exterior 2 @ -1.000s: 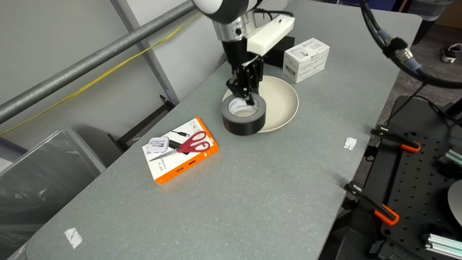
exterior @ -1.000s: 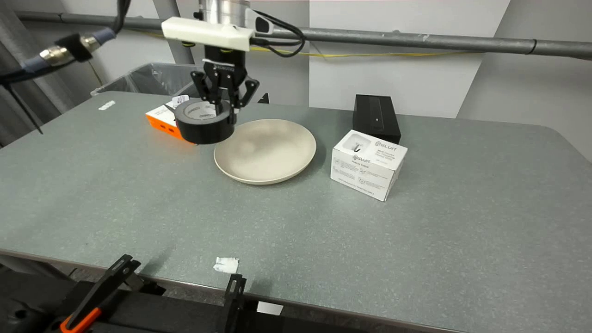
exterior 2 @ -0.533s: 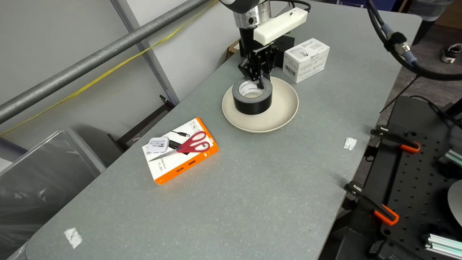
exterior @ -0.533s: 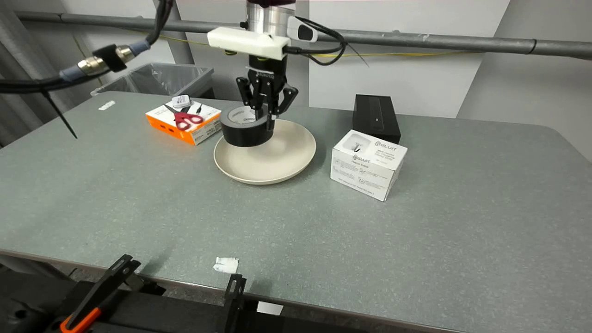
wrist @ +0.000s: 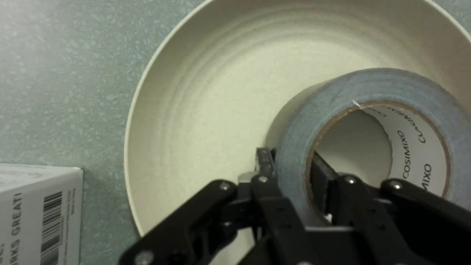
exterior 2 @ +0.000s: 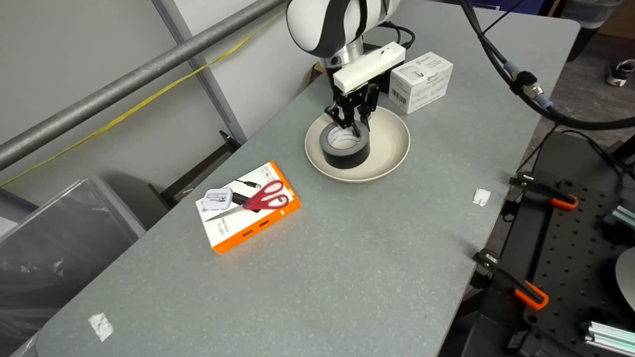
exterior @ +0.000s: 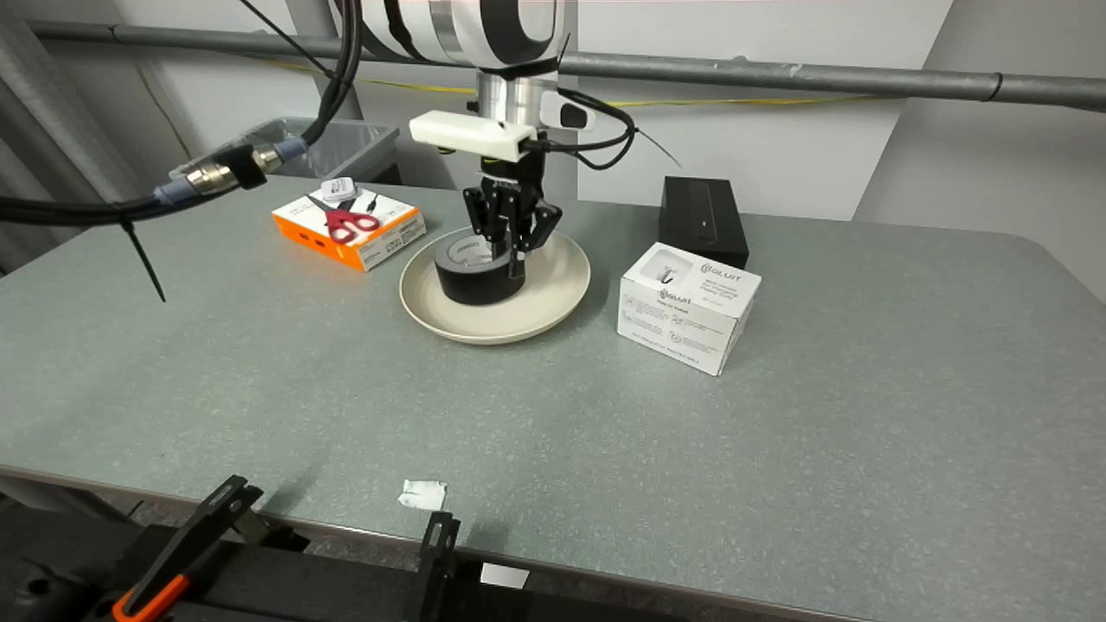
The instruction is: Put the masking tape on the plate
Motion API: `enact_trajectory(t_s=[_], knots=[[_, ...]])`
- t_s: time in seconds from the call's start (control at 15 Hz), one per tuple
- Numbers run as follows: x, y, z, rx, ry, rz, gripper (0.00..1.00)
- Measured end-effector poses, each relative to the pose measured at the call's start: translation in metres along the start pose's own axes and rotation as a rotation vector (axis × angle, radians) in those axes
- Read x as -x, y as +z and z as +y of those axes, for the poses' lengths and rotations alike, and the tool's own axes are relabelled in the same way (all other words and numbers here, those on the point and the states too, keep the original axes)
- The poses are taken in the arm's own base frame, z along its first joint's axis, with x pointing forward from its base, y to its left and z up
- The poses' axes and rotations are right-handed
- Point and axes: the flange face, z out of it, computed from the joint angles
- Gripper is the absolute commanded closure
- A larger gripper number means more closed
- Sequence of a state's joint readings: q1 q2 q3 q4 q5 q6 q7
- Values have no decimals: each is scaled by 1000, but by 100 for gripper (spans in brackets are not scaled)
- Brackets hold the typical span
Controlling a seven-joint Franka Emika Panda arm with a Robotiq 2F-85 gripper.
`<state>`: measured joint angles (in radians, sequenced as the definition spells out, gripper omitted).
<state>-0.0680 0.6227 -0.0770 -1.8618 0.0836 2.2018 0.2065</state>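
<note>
The masking tape point(exterior: 475, 285), a black roll with a greyish top face, lies flat within the cream plate point(exterior: 557, 281), toward one side of it. It also shows on the plate's area in an exterior view point(exterior 2: 345, 159) and, with its grey face and printed inner core, in the wrist view point(wrist: 390, 84). My gripper point(wrist: 292, 162) is shut on the roll's wall, one finger inside the ring and one outside. The fingertips' lower ends are partly hidden by the roll. The roll's underside is at or just above the plate floor; I cannot tell whether it touches.
A white box point(exterior: 687, 307) stands beside the plate, with a black box point(exterior: 702, 220) behind it. An orange and white box point(exterior 2: 248, 213) with red scissors point(exterior 2: 265, 198) and a small white case lies on the plate's other side. A grey pipe point(exterior: 778, 78) runs behind.
My gripper has carried the tape from beside and above the plate across over it, then lowered it down into the plate. The plate and boxes have not moved.
</note>
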Motion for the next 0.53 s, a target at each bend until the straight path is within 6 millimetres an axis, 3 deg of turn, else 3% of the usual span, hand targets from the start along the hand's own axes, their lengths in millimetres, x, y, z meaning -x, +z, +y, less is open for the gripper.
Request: enact_trajectory(t_s=[0.4, 0.53], knots=[[-6, -5, -3, 8, 5, -31, 2], [-8, -9, -4, 8, 4, -34, 0]])
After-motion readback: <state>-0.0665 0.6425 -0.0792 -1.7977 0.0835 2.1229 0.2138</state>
